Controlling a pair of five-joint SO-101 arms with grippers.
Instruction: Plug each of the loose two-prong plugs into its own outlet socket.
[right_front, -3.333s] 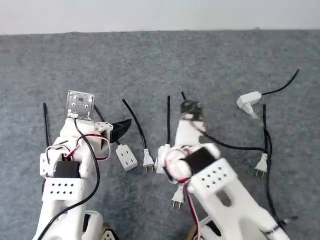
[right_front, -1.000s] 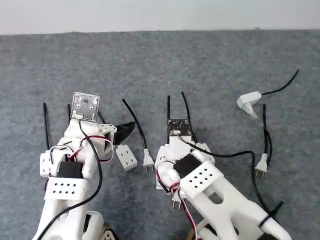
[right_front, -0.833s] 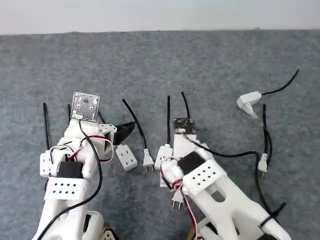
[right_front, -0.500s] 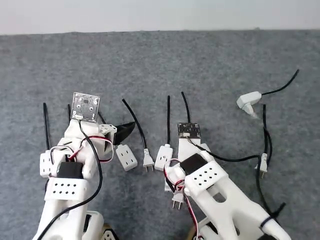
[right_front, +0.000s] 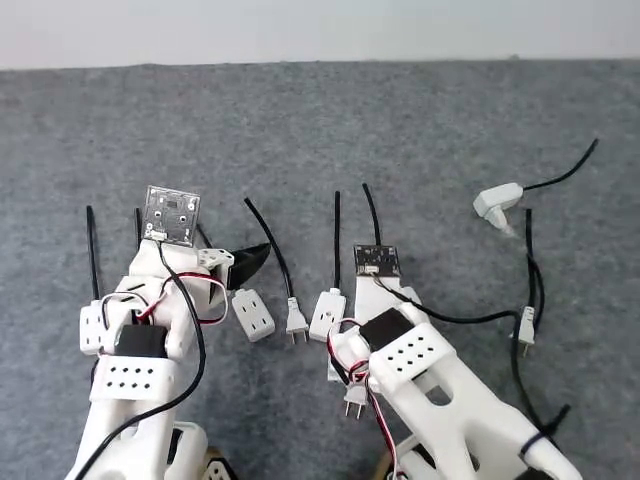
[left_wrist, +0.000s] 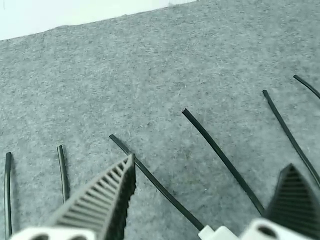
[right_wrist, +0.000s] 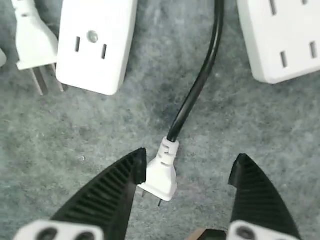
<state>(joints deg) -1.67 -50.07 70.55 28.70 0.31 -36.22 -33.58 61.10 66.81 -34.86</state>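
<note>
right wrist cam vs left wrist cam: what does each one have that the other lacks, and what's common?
Right wrist: a white two-prong plug lying on the mat between the jaws of the open right gripper, two white outlet sockets beyond it, and a second plug beside one socket.
Left wrist: loose black cord ends spread over the mat ahead of the open left gripper, plus a pale wall strip at the mat's far edge.
Both: grey mat, black cord, an open gripper.
</note>
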